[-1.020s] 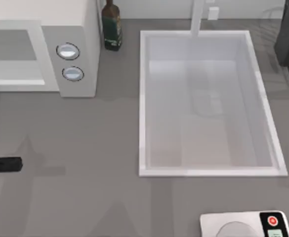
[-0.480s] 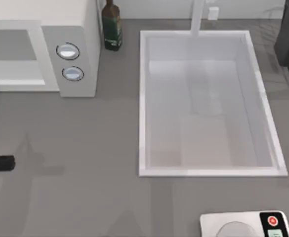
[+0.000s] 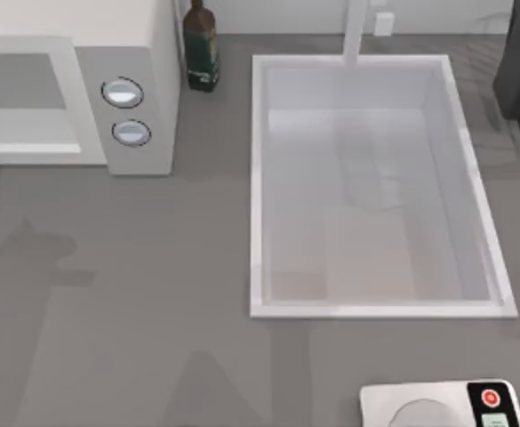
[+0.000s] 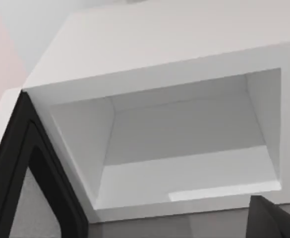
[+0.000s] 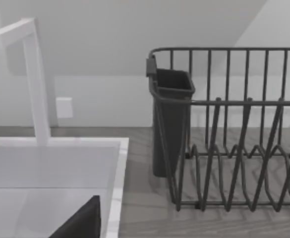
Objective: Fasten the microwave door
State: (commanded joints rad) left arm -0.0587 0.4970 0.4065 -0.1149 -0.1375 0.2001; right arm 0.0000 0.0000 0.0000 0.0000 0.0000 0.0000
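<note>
microwave (image 3: pixel 144 89) at table's back left: big white box, grey cavity exposed, two round knobs on fixed panel. microwave door (image 4: pixel 11 158) swung wide open, standing off one side of the cavity in left wrist view. thin flat panel, white outer skin, dark inner frame, greyish pane. probably light, stiff, free-swinging on its hinge. no grasp needed: push flat on outer face near free edge, off the pane, until latched. likely slick, so push square-on to avoid sliding off. left gripper (image 4: pixel 271 220) just in front of cavity; open or closed, can't tell. right gripper (image 5: pixel 80 223) parked at right, facing sink (image 5: pixel 116 178) and dish rack (image 5: pixel 234 102); state likewise can't tell.
</note>
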